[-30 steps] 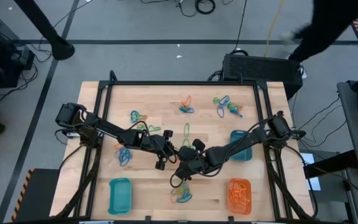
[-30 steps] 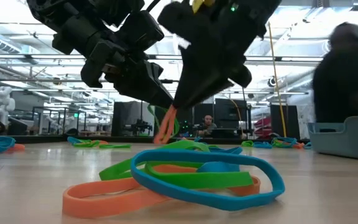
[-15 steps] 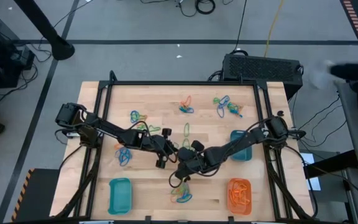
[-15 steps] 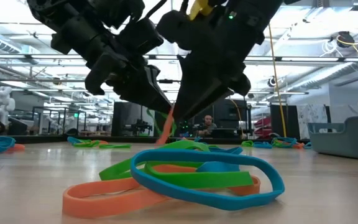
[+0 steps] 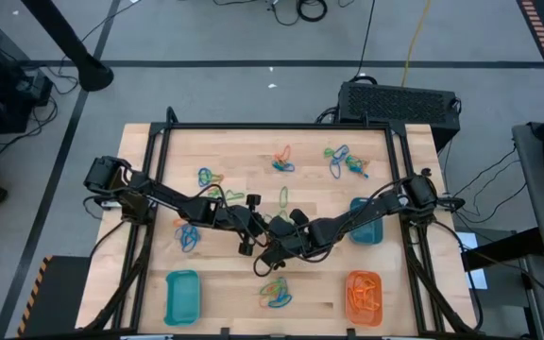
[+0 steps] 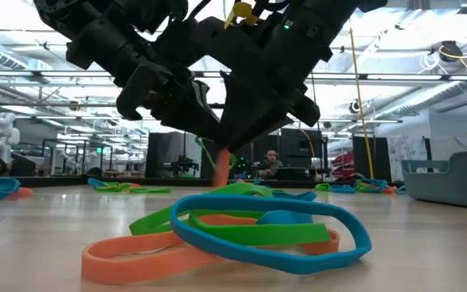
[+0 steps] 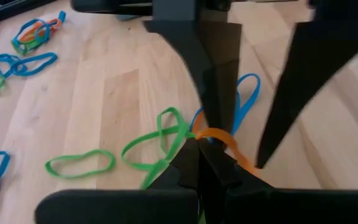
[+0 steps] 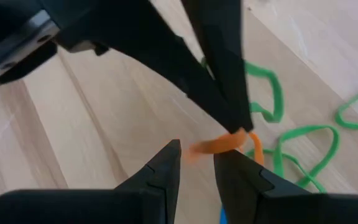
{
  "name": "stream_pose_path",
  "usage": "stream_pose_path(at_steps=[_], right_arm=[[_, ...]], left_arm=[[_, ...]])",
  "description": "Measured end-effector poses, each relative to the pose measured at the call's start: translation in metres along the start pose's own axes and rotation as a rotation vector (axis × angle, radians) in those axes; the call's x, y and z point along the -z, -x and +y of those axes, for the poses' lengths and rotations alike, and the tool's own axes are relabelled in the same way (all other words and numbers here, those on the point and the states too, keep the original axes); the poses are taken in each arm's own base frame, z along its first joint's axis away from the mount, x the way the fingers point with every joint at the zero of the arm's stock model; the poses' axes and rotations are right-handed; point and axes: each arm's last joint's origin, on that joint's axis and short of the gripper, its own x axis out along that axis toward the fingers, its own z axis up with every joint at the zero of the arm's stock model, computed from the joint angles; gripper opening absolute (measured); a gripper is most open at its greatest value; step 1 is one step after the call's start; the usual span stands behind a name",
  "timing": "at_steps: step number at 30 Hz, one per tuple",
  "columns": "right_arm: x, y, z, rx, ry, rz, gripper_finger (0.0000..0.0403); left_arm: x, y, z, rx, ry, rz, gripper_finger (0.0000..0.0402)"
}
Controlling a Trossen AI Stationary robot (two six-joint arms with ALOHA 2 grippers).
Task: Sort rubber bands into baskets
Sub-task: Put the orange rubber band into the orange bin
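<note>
Fingertips of two dark arms meet over the middle of the wooden bench, where the left end effector is clamped tight on an orange rubber band. The band hangs pinched between its closed fingers, above the boards. Just beside it, the right end effector stands with its fingers a little apart, tips at either side of the same orange band; whether they touch it cannot be told. Both arms reach in from opposite edges and cross low over the centre.

Under and beside the meeting point lie loose green loops and a blue loop on the wood. Nearer the front edge sits a tangle of bands in orange, green and blue, well apart from the arms. More small clusters are scattered toward the far side, and another toward the left.

Three baskets stand on the bench: a teal basket at the near left, an orange basket at the near right holding orange bands, and a second teal basket at the right, partly under the right arm.
</note>
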Motion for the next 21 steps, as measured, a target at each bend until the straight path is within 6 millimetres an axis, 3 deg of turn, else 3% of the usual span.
stream_pose_path(at_steps=[11, 21], right_arm=[[0.0017, -0.0004, -0.0038, 0.034, 0.01, 0.021, 0.0087], [0.0021, -0.0004, -0.0056, 0.064, 0.008, 0.008, 0.0051]], left_arm=[[0.0014, 0.0001, -0.0008, 0.018, -0.003, 0.013, 0.0], [0.0019, 0.0001, -0.0013, 0.033, -0.004, 0.016, 0.0]])
